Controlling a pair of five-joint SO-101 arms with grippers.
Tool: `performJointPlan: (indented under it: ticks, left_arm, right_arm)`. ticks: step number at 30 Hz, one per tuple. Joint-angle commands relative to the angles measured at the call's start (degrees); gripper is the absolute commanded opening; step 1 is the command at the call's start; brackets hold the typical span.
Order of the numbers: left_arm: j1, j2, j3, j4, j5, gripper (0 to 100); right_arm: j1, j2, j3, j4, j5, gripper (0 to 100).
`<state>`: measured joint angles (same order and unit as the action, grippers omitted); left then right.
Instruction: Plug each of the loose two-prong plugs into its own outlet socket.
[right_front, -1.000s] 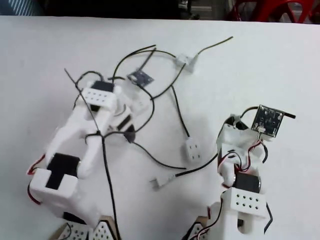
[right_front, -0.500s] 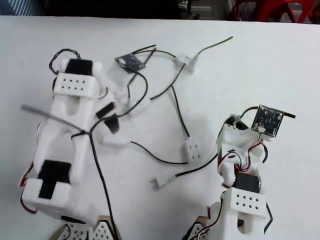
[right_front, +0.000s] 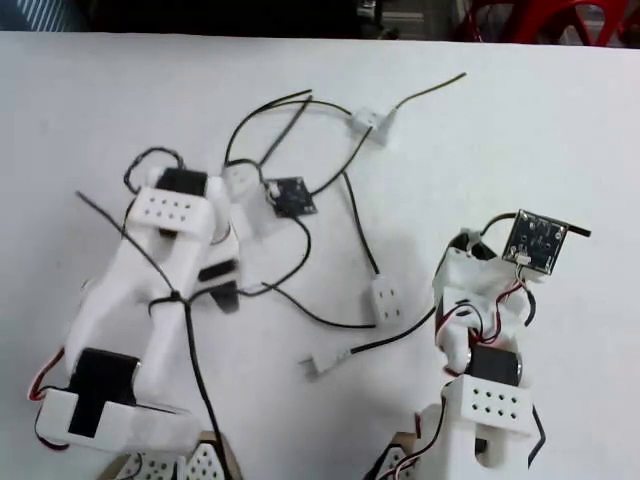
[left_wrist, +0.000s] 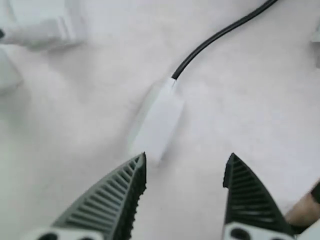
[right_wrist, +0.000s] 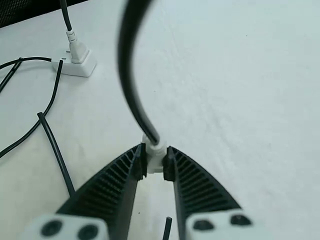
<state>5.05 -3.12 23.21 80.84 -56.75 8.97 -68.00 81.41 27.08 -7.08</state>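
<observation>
- the loose plug (left_wrist: 157, 120) is a flat, oblong piece of smooth white plastic, with a thin black cord (left_wrist: 220, 35) leaving one end.
- it lies on the white table (left_wrist: 260, 100), just ahead of the left gripper (left_wrist: 186, 160), whose ribbed fingers (left_wrist: 120, 200) stand apart with nothing between them.
- the right gripper (right_wrist: 155, 148) is clamped on a second plug (right_wrist: 155, 162), small and white; its glossy cord (right_wrist: 132, 75) arches upward.
- a square white outlet socket (right_front: 385, 298) sits on the table between the arms.

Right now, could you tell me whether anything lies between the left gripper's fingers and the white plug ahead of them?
Nothing visible does. The left gripper is open, and the white plug lies on bare table just beyond its fingers, the black cord leading away from them.
</observation>
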Motion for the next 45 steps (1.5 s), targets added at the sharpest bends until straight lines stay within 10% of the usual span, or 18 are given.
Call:
performJointPlan:
  ticks: [1, 9, 39, 45]
  left_arm:
    - [0.75, -2.95, 6.51, -9.76, -0.88, 25]
    - [0.40, -3.38, 13.01, -22.51, -0.44, 25]
    - [1.54, 10.86, 0.44, -18.11, 1.49, 25]
    - [1.27, 12.53, -1.67, -17.14, 1.58, 8]
  right_arm:
    - [0.04, -0.40, -0.53, -1.10, -0.09, 1.7]
    - [0.04, -0.40, -0.53, -1.10, -0.09, 1.7]
    - [0.04, -0.40, -0.44, -0.84, -0.09, 1.7]
    - [0.04, -0.40, -0.44, -0.84, -0.09, 1.7]
